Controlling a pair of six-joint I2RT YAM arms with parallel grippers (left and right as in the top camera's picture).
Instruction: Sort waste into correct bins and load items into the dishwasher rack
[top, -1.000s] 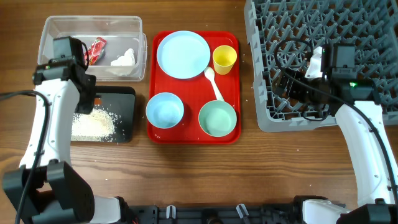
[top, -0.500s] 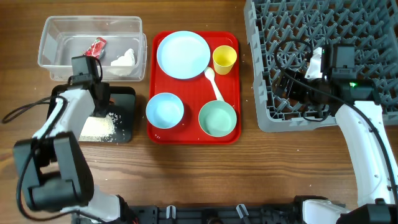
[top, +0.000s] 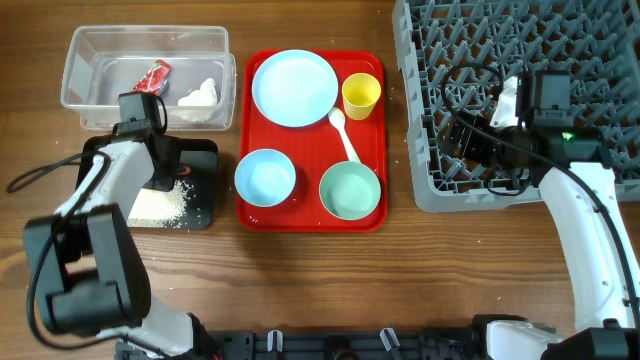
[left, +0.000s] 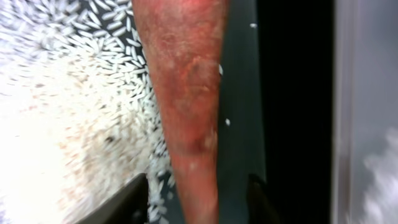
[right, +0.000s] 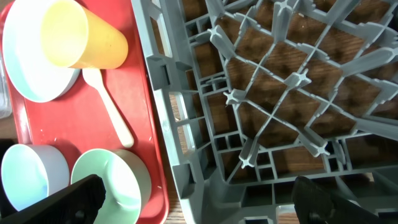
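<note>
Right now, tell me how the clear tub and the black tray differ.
The clear tub is see-through and deep; the black tray is opaque and shallow. The clear tub holds a wrapper and a tissue; the black tray holds rice and a carrot. Both are rectangular and similar in size.

the left gripper (top: 165, 165) has come down into the shallow black rectangular tray (top: 200, 152), its arm now folded rather than stretched. its fingers, nearly closed a moment ago, now stand apart on either side of the long orange carrot (left: 186, 93), beside the loose white rice grains (left: 68, 124).
</note>
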